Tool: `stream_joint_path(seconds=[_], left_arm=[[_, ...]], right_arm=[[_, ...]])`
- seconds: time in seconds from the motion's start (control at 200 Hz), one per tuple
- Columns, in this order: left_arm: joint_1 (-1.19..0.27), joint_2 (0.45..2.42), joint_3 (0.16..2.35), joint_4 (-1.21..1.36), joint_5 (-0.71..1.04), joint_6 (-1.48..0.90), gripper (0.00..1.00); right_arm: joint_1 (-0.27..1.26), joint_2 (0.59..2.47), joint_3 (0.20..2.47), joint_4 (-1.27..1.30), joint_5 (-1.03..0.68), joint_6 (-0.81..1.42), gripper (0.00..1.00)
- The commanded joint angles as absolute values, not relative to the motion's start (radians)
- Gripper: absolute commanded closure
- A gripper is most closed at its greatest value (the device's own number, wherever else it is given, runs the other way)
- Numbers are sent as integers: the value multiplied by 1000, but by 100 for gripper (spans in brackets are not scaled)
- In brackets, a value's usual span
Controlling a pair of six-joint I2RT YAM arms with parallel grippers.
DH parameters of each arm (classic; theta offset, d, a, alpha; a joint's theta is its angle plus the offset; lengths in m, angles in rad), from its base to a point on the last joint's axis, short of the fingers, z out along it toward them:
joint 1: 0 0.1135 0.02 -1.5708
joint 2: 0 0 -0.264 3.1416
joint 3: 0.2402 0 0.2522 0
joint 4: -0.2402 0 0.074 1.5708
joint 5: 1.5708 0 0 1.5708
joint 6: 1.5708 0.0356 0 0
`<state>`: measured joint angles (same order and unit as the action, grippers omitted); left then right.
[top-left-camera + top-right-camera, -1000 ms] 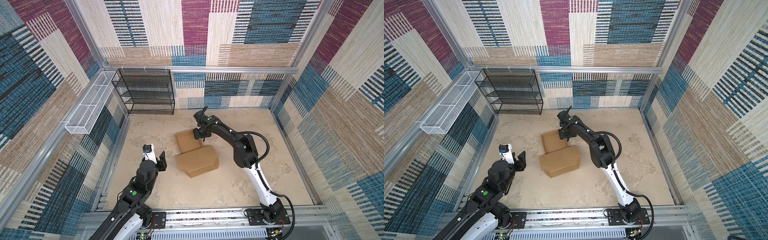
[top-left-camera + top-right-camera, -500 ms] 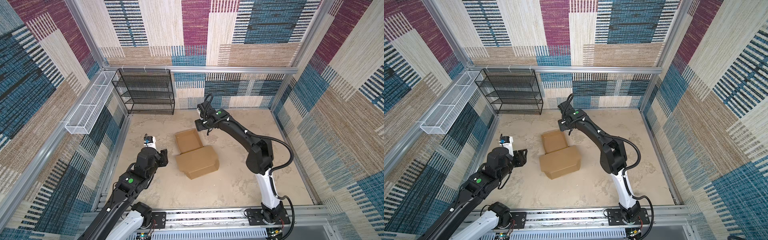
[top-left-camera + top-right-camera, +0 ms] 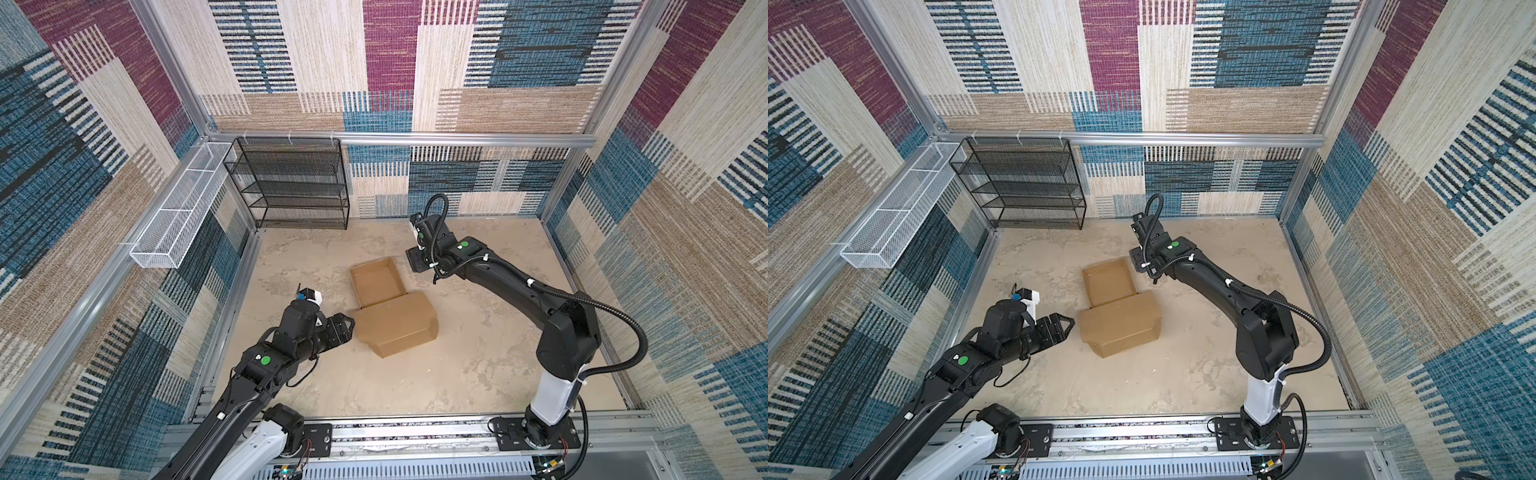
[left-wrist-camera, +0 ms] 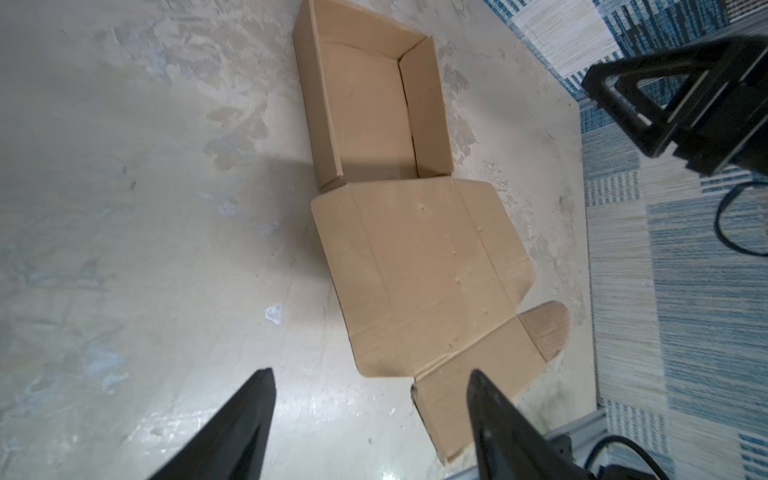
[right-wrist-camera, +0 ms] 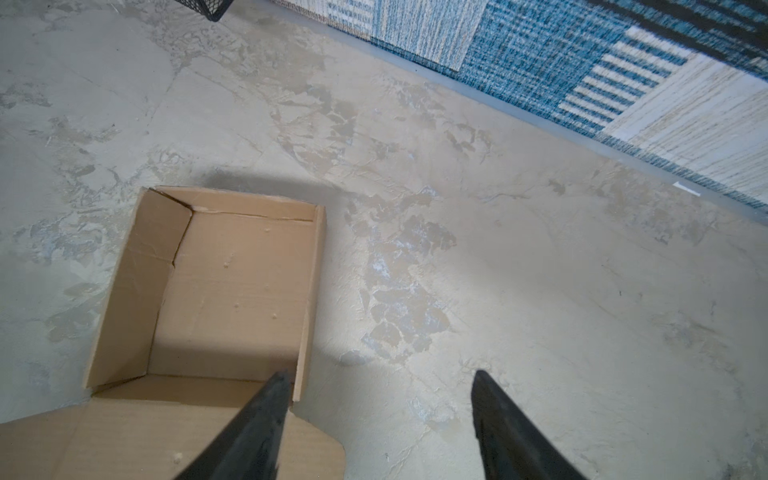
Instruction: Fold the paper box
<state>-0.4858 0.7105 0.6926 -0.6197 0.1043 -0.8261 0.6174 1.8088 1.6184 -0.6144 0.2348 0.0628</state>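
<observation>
Nearest the robot's base, the left gripper [image 3: 343, 328] [image 3: 1061, 326] sits just beside the left edge of the paper box [image 3: 395, 316] [image 3: 1117, 316], level with its lid panel. In the left wrist view the left gripper [image 4: 370, 374] has its jaws spread wide with nothing between them, and the box [image 4: 415, 266] lies just ahead of the fingers [image 4: 249, 411]. Whether a fingertip touches the cardboard I cannot tell.

The box rests on the beige tabletop [image 3: 478, 365], about midway between the two arms. Its near half is the lid panel, folded open toward the robot, with side flaps and a front flap bearing a rounded tab. Its far half is a shallow tray with its walls standing upright.

Just past the tray's far right corner hangs the right gripper [image 3: 417, 262] [image 3: 1136, 259]. The right wrist view shows this gripper [image 5: 380, 374] with jaws parted and empty, one finger [image 5: 257, 419] lying across the tray's wall in that view, and the box [image 5: 224, 291] off to one side.

Well beyond the box, against the back wall, stands a black wire shelf [image 3: 291, 183] [image 3: 1021, 183]. A white wire basket [image 3: 178, 216] hangs on the side wall, left of the box.
</observation>
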Motion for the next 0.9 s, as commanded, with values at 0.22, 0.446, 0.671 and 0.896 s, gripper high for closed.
stream_joint_path(seconds=[0.22,0.446,0.671,0.896], left_arm=[[-746,579,623,-702,-77,-1140,29],[-893,680,532,-495,-170,-1220,29],[-973,669,513,-367,-295,-1216,30],[-1033,729,483,-271,-312,-1247,30]], right_arm=[[580,1687,1478,-438,185,51,29],[557,1616,1403,-397,154,35,28],[551,1615,1390,-386,124,46,29],[549,1608,1387,-388,119,52,30]])
